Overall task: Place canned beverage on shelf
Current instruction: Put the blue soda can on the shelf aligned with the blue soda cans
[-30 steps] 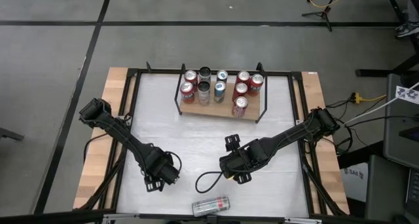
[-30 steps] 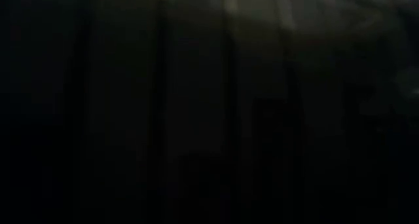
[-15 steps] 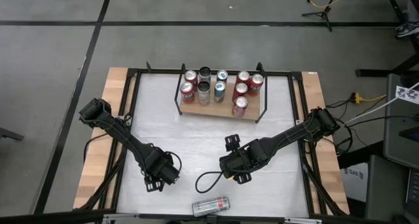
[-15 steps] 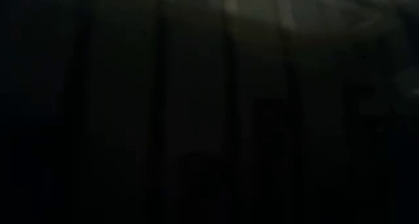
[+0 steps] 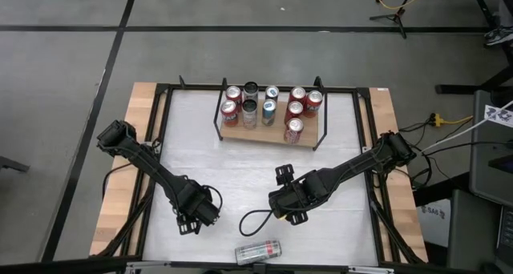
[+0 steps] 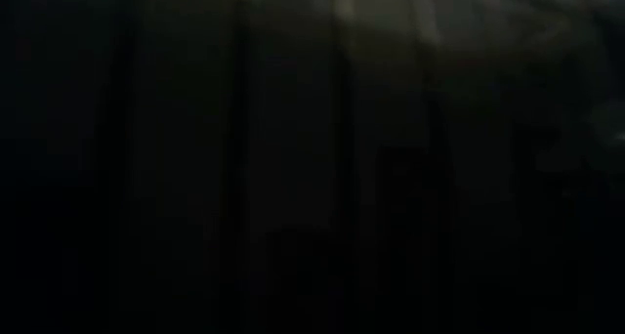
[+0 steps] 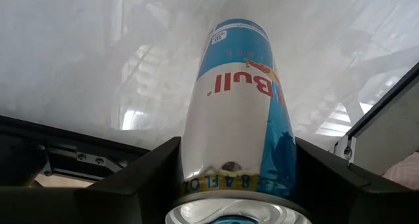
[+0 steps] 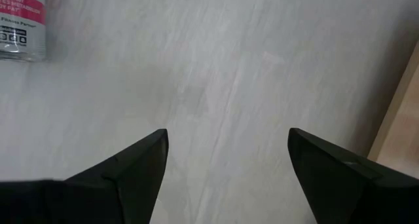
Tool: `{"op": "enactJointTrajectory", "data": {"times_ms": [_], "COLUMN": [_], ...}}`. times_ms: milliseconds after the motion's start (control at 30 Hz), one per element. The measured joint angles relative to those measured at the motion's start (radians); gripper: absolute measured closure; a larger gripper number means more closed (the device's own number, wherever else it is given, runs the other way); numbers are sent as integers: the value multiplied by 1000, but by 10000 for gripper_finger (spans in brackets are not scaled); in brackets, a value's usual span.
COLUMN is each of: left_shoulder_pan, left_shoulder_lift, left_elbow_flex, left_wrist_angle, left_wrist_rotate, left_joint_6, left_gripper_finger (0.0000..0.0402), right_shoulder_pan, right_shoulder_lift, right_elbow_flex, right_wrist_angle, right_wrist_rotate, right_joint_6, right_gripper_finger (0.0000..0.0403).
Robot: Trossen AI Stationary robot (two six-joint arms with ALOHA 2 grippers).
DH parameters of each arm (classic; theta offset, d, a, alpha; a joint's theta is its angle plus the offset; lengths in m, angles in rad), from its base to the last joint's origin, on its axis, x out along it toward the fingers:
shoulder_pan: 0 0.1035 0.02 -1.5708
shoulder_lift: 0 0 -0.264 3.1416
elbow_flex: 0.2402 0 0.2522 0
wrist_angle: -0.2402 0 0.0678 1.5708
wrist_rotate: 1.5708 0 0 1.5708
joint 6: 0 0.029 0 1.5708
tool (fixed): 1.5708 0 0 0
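Note:
The shelf (image 5: 258,134), a small wooden board with black rod brackets, stands at the table's far middle and bears several upright cans (image 5: 294,108). My left gripper (image 5: 195,218) is over the table's near left, pointing steeply down, and is shut on a blue-and-silver canned beverage (image 7: 236,99). In the high view the gripper hides that can. My right gripper (image 5: 291,213) hangs open over the near middle of the table with nothing between its fingers (image 8: 227,135). Another can (image 5: 257,251) lies on its side near the table's front edge. The low view is dark. My left gripper pinches the blue-and-silver can between its two fingers, one on each side of the can's wall close to the top rim (image 7: 190,175). The fingers come from above, pointing steeply down along the can. The can stands top up in the hold; whether its bottom rests on the table I cannot tell.
A black cable loop (image 5: 253,223) sticks out from my right gripper above the white tabletop (image 5: 232,166), between the two grippers. The lying can's pink-and-white label (image 8: 19,21) shows in the right wrist view. Wooden strips (image 5: 120,178) and a black frame run along the table's sides.

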State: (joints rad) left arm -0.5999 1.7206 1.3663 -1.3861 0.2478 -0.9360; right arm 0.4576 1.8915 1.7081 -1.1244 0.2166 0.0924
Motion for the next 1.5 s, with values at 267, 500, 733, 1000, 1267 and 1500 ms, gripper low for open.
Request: {"op": "enactJointTrajectory", "data": {"times_ms": [267,500,733,1000,1267,1500], "left_shoulder_pan": [0,0,0,0,0,-3], "left_shoulder_lift": [0,0,0,0,0,0], "left_elbow_flex": [0,1,1,1,0,0], "left_wrist_angle": [0,0,0,0,0,4], "left_wrist_rotate": [0,-2,6,6,-19,-48], "left_joint_6": [0,-5,-21,-220,-488,-600], "left_gripper_finger": [140,111,107,107,107,107], "right_shoulder_pan": [0,0,0,0,0,0], "right_shoulder_lift": [0,0,0,0,0,0], "right_elbow_flex": [0,0,0,0,0,0], "right_wrist_angle": [0,0,0,0,0,0], "right_wrist_rotate": [0,0,0,0,0,0], "right_joint_6": [0,0,0,0,0,0], "right_gripper_finger": [95,95,95,95,95,95]}}
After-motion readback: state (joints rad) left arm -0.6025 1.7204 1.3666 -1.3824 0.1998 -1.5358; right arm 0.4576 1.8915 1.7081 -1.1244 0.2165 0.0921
